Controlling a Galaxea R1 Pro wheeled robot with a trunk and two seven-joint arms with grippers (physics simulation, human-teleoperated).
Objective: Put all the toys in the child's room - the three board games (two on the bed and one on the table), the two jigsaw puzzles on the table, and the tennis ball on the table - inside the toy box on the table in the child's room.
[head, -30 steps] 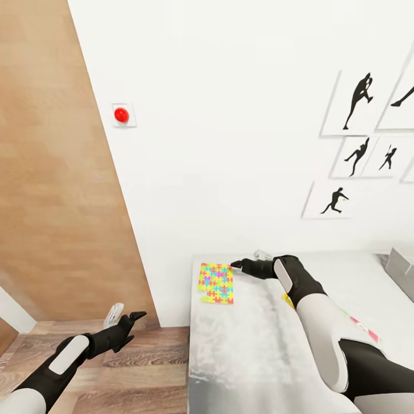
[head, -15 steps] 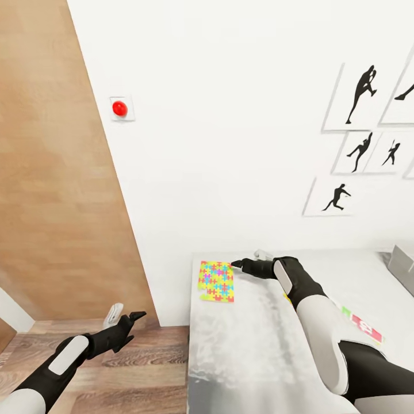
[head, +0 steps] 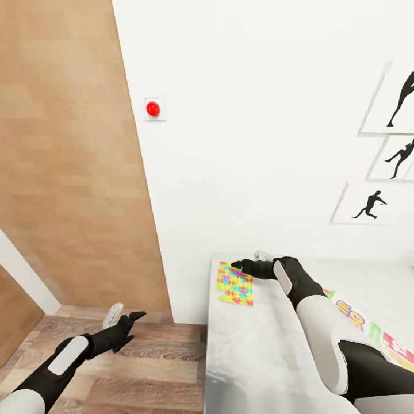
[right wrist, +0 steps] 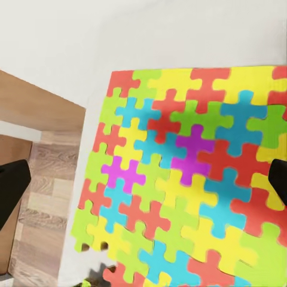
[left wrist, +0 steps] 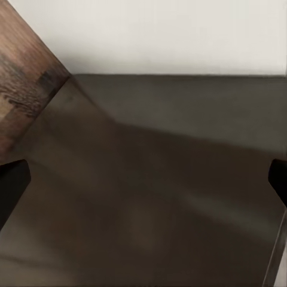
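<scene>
Head view. Your right gripper (head: 246,265), black, sits just right of centre, its tip over the upper right corner of a thin flat jigsaw sheet of yellow, green, red, blue and pink pieces (head: 234,284); you cannot tell from here whether they touch. The sheet lies at the far-left corner of the long pale grey glossy table (head: 259,356). At the right edge, a flat white, red and green printed game box (head: 374,333) lies on the table, partly behind your right arm. Your left gripper (head: 122,315) hangs at lower left above the wood plank floor (head: 161,368), its fingers apart. A red round button on a white plate (head: 153,108) is on the white wall, upper centre-left; black player silhouette pictures (head: 397,138) hang at upper right.

Left wrist view. Dark blurred surface; black fingertips (left wrist: 12,185) at opposite edges, jaws wide open, nothing between.

Right wrist view. The jigsaw sheet (right wrist: 191,179) spreads across the frame; black fingertips (right wrist: 11,188) at both side edges, jaws open and empty.
</scene>
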